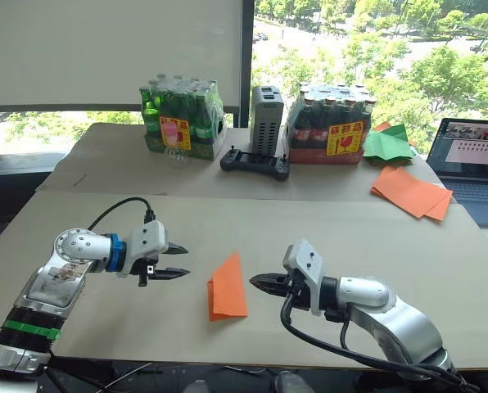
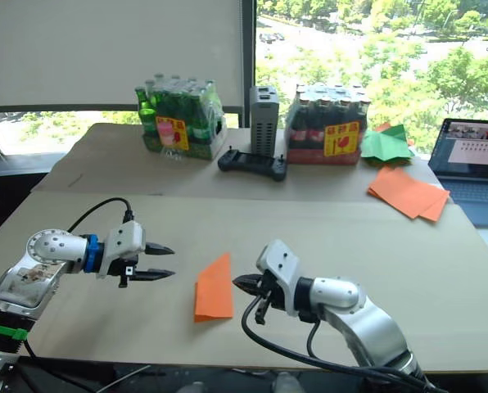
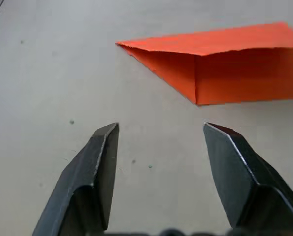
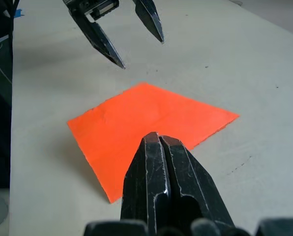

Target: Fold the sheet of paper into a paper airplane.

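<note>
The sheet of paper (image 1: 227,288) lies folded on the table between my two grippers, a bright orange shape with a slanted top edge and a pointed upper corner; the left wrist view shows its crease and layered flap (image 3: 220,64). My left gripper (image 1: 181,261) hovers just left of it, open, nothing between its fingers (image 3: 104,162). My right gripper (image 1: 256,282) is shut with empty tips, pointing at the paper's right edge and close to it. In the right wrist view its fingers (image 4: 159,167) sit over the paper's near edge (image 4: 151,113).
At the back stand a pack of green bottles (image 1: 183,119), a grey box (image 1: 268,120), a black controller (image 1: 255,164) and a pack of dark bottles (image 1: 329,123). A stack of orange sheets (image 1: 412,193), green paper (image 1: 389,144) and a laptop (image 1: 473,160) are at the right.
</note>
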